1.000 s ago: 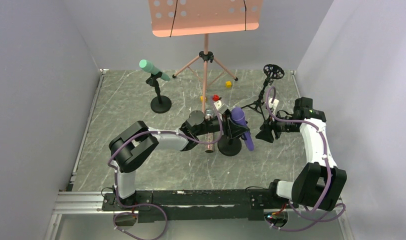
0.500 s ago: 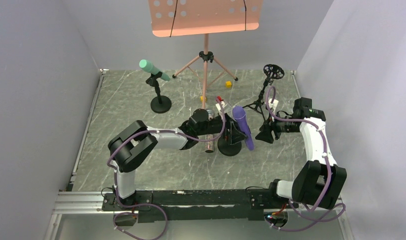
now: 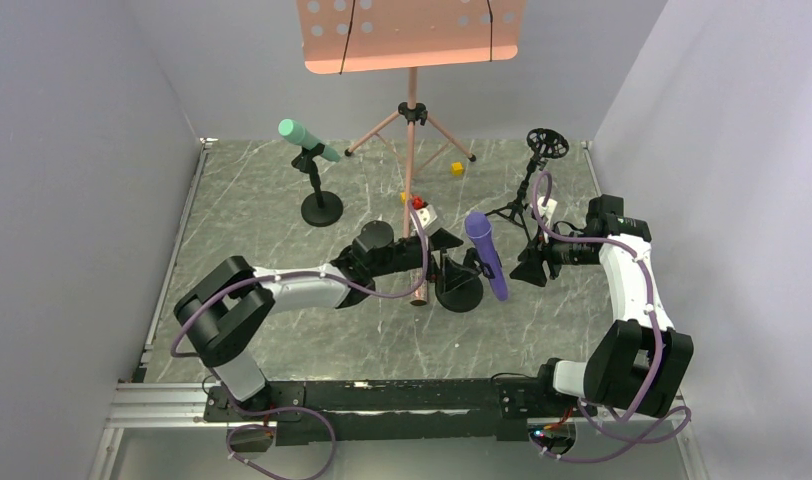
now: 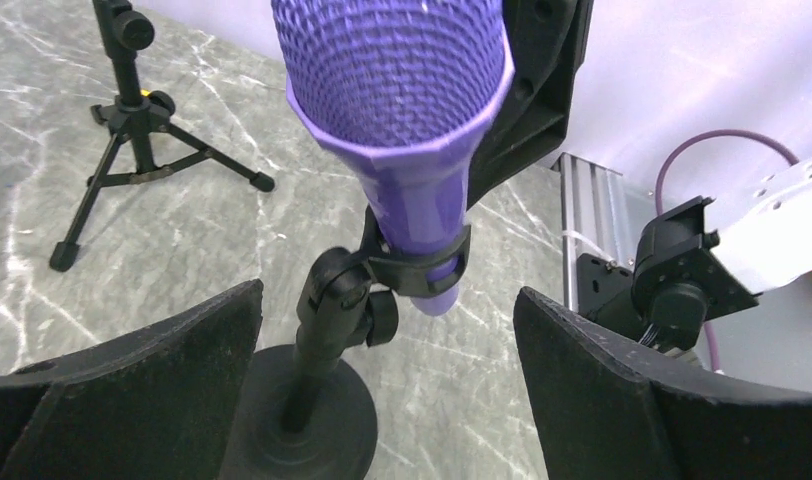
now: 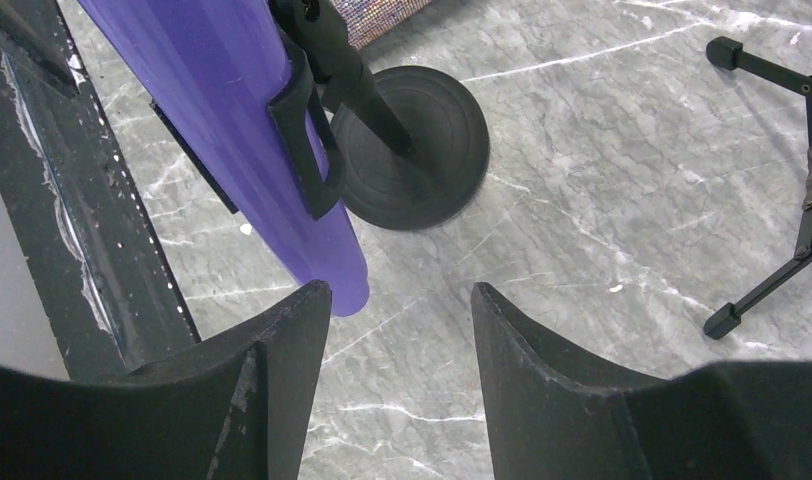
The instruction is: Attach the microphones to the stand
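Note:
The purple microphone sits tilted in the clip of a round-based stand, head up, filling the left wrist view. My left gripper is open just left of it, its jaws wide on either side of the stand's neck without touching. My right gripper is open to the right, and the microphone's tail hangs beside one fingertip. The mint-green microphone rests on its own stand at the back left. A glittery microphone shows only as a patch beyond the base.
A black tripod stand with an empty round holder stands at the back right, its legs close to my right gripper. A peach music stand rises at the back centre. A small yellow cube lies near its feet. Walls enclose three sides.
My left gripper has opened, let go of the purple microphone and drawn back to the left. The microphone stays in the stand's clip. The right arm has not moved.

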`<act>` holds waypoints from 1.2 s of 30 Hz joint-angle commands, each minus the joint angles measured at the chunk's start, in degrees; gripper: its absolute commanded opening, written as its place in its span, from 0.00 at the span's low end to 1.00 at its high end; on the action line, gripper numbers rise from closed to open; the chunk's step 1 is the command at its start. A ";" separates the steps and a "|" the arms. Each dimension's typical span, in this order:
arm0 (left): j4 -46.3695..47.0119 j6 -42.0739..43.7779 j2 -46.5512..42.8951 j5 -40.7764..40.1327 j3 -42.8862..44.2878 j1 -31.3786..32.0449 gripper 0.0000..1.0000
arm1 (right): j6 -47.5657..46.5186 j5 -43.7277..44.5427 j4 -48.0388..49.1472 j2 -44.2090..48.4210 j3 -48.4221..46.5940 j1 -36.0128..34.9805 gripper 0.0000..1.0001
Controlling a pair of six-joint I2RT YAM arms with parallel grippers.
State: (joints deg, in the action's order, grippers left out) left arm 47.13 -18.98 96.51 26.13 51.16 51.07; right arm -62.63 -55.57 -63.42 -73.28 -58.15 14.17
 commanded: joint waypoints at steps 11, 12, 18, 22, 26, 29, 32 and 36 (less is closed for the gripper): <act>4.28 6.26 -6.41 0.63 -6.94 -1.64 0.99 | -1.70 -1.80 -0.29 -0.19 -1.44 0.23 0.59; 4.64 6.49 -6.68 1.32 -7.25 -1.92 0.99 | -1.71 -1.82 -0.24 -0.16 -1.40 0.19 0.59; 5.07 10.18 -6.34 9.35 -8.33 -3.88 0.99 | -2.13 -1.99 -0.60 -0.41 -1.44 0.24 0.59; 4.90 13.72 -2.75 15.14 -6.38 -5.09 0.99 | -2.50 -2.32 -0.58 -0.06 -1.28 0.24 0.59; 5.36 21.57 0.55 18.79 -4.30 -5.47 0.99 | -1.92 -2.57 1.13 1.16 -0.32 0.24 0.59; 3.53 23.49 3.92 23.64 0.21 -6.57 0.99 | -0.42 -2.54 3.61 2.25 0.92 0.24 0.59; 4.21 21.41 7.86 28.42 4.91 -7.59 0.99 | 0.06 -2.57 4.51 2.77 1.37 0.21 0.59; 6.57 15.03 12.77 32.96 10.16 -8.16 0.86 | 0.01 -2.53 4.44 2.70 1.28 0.22 0.60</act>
State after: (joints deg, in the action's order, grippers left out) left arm 49.28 -0.05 105.80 50.72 55.81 43.64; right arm -62.37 -56.05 -60.97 -71.83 -57.10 14.17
